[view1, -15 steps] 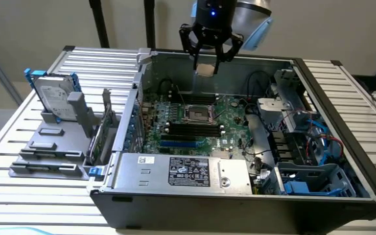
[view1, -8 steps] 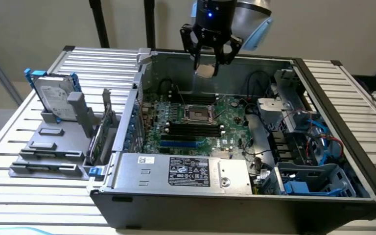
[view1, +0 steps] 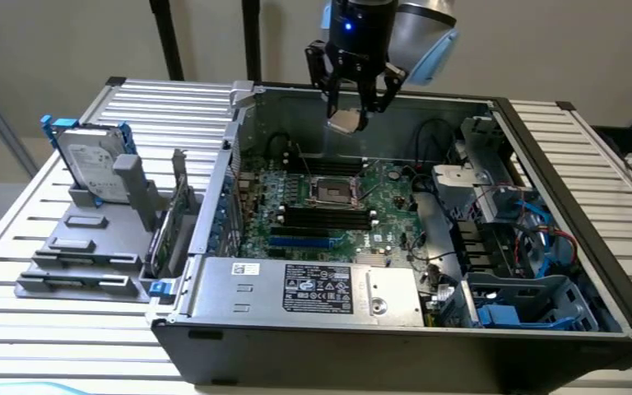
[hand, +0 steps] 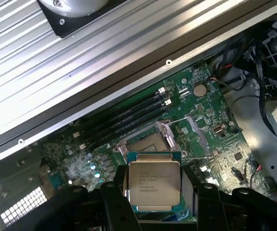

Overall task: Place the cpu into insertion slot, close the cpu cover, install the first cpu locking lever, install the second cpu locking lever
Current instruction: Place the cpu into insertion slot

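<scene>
The hand (view1: 355, 111) is clenched on the cpu (hand: 154, 187), gripping the chip by two opposite edges between its black fingers (hand: 113, 204), silver-grey metal top facing the wrist camera. It hangs in the air in front of the far wall of the open computer case (view1: 404, 354), which stands on the slatted metal counter (view1: 162, 107). The insertion slot (hand: 145, 143) lies below on the green circuit board (hand: 220, 108), well apart from the chip; its dark inside shows within the silver rim. The long black memory sticks (hand: 129, 118) run just beside the slot. Toward the counter's edge at the exterior view's left, a hard drive (view1: 91, 160) stands upright in a grey rack (view1: 80, 247).
</scene>
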Action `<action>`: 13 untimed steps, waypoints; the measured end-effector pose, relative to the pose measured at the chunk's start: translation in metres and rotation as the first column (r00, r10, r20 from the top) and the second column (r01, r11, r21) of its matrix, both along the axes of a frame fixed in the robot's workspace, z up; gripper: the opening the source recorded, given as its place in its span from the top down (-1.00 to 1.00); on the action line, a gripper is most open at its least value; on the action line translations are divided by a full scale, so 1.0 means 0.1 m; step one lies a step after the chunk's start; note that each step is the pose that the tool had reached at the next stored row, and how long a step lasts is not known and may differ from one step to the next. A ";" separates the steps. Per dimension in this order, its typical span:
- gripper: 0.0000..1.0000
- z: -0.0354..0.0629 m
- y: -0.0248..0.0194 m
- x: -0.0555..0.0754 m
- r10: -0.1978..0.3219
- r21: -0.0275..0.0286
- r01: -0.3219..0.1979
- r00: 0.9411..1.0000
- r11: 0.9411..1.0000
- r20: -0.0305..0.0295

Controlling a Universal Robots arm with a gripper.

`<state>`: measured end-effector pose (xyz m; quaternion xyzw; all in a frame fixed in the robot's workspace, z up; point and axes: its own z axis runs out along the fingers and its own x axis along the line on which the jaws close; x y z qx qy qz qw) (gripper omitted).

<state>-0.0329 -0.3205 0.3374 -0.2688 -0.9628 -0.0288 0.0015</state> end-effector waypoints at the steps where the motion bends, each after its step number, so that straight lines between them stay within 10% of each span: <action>1: -0.08 -0.003 0.000 0.00 -0.018 0.000 0.018 1.000 1.000 0.000; 7: -0.08 -0.023 0.000 0.00 -0.127 0.000 0.127 0.992 0.992 0.000; 13: -0.08 -0.038 0.000 0.00 -0.234 0.000 0.234 0.972 0.972 0.000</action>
